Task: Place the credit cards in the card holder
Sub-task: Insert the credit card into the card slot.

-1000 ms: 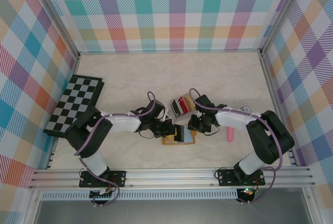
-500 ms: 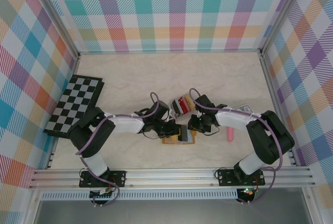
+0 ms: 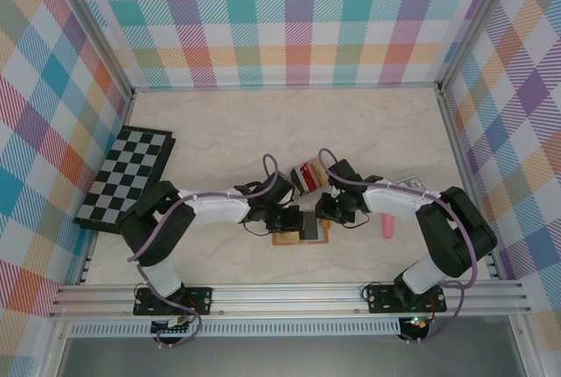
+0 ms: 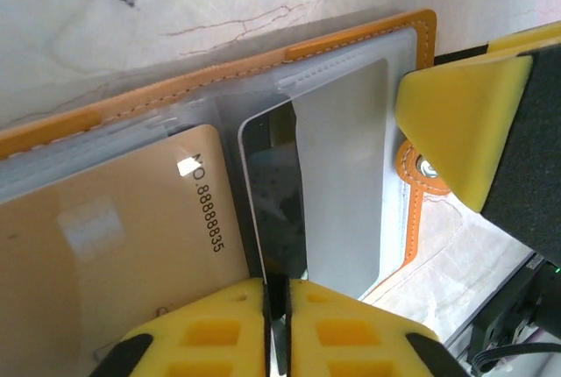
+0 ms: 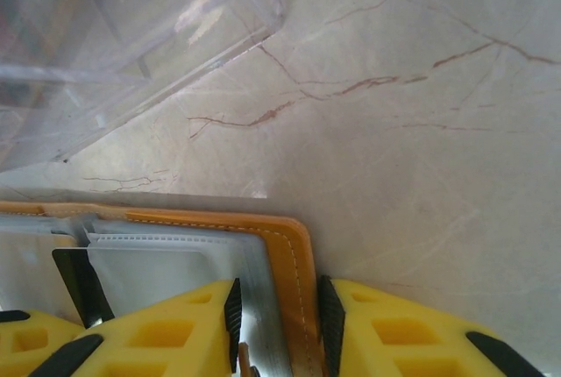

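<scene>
The orange-tan card holder (image 3: 286, 238) lies open on the table between my two grippers. My left gripper (image 4: 276, 285) is shut on a black credit card (image 4: 276, 184), whose far end sits inside a clear sleeve of the card holder (image 4: 351, 33). A gold card (image 4: 114, 219) with printed numbers lies in the sleeve beside it. My right gripper (image 5: 276, 294) is part open around the card holder's stitched orange edge (image 5: 296, 245), one pad on each side. More credit cards (image 3: 308, 171) stand in a rack just behind.
The slotted rack (image 3: 302, 180) stands right behind the holder; its clear wall (image 5: 131, 35) shows in the right wrist view. A pink cylinder (image 3: 387, 225) lies to the right, and a chessboard (image 3: 123, 175) leans at the far left. Checked walls enclose the table.
My left gripper has moved slightly right with the black card. The right arm has stayed in place.
</scene>
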Robot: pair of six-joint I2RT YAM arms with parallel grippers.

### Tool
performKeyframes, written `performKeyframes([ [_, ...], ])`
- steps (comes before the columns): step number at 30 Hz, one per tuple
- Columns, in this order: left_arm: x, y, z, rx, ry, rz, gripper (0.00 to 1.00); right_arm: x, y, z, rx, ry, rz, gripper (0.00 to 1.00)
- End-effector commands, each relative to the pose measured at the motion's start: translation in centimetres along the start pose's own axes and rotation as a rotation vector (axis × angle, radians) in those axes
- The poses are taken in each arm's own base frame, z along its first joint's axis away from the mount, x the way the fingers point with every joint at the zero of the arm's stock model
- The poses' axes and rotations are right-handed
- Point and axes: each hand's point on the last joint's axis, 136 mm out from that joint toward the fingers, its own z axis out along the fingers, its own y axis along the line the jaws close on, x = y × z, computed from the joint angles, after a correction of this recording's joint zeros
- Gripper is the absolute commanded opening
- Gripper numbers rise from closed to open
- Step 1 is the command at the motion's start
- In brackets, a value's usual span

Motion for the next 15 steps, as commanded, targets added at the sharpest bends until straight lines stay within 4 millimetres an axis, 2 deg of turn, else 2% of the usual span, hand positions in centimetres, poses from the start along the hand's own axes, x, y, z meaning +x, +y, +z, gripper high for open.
performKeyframes([
  [1, 0.3, -0.3, 0.3, -0.011, 0.019, 0.024, 0.07, 2.6, -2.1, 0.4, 0.076, 0.084, 0.017, 0.32],
  [11, 0.6, -2.2, 1.8, 0.019, 0.066, 0.049, 0.08, 2.9, -2.1, 0.7, 0.061, 0.095, 0.032, 0.32],
  [15, 0.5, -1.8, 1.4, -0.001, 0.05, 0.047, 0.15, 2.7, -2.5, 0.4, 0.084, 0.08, 0.03, 0.32],
])
